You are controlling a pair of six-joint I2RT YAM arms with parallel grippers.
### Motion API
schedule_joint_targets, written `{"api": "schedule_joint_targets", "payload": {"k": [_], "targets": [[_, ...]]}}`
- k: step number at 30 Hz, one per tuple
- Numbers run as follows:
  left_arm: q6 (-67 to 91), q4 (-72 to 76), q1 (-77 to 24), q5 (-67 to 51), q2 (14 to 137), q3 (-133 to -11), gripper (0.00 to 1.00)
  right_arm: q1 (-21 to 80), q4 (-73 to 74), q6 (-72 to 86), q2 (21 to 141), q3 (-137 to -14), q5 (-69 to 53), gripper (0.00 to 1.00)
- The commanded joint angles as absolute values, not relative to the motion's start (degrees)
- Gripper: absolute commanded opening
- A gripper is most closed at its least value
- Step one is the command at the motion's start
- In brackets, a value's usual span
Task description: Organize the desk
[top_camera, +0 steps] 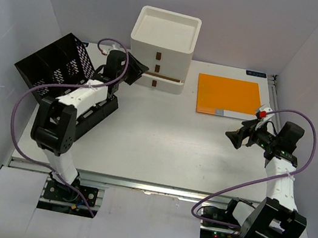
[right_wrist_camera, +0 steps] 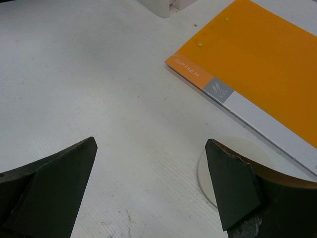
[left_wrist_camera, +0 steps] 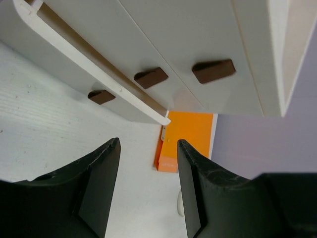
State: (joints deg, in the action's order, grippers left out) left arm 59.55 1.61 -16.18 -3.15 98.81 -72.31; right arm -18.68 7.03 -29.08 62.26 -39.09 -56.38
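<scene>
The desk [top_camera: 162,138] is a white tabletop with a metal rail along its front. An orange clip file [top_camera: 229,96] lies flat at the back right; it also shows in the left wrist view [left_wrist_camera: 190,136] and the right wrist view [right_wrist_camera: 262,64]. My left gripper [top_camera: 132,68] is open and empty, next to the bottom drawer of the white three-drawer box [top_camera: 162,46], which stands slightly pulled out [left_wrist_camera: 99,69]. My right gripper [top_camera: 237,136] is open and empty, just in front of the file's near edge, above the bare desk [right_wrist_camera: 99,99].
A black mesh file rack [top_camera: 54,66] stands at the back left beside the left arm. A flat white round disc [right_wrist_camera: 233,166] lies on the desk by the right finger. White walls close in the desk on three sides.
</scene>
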Motion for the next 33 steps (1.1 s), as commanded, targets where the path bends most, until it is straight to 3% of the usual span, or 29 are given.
{"api": "schedule_joint_targets", "payload": {"k": [1,7,33], "targets": [[63.40,-5.24,-15.89,-1.49,105.36,-80.80,0.60,-18.90,5.19,-28.42,62.07,-39.20,-58.08,0.97],[65.13,-9.15,-15.84,1.62,114.58,-89.47,0.57,-18.81,4.91,-28.02,62.07,-39.37,-58.53,0.97],[70.45,-15.03,-15.86,7.14,124.68,-99.28,0.55,-18.90,5.10,-28.13,62.98,-39.38,-57.34,0.97]]}}
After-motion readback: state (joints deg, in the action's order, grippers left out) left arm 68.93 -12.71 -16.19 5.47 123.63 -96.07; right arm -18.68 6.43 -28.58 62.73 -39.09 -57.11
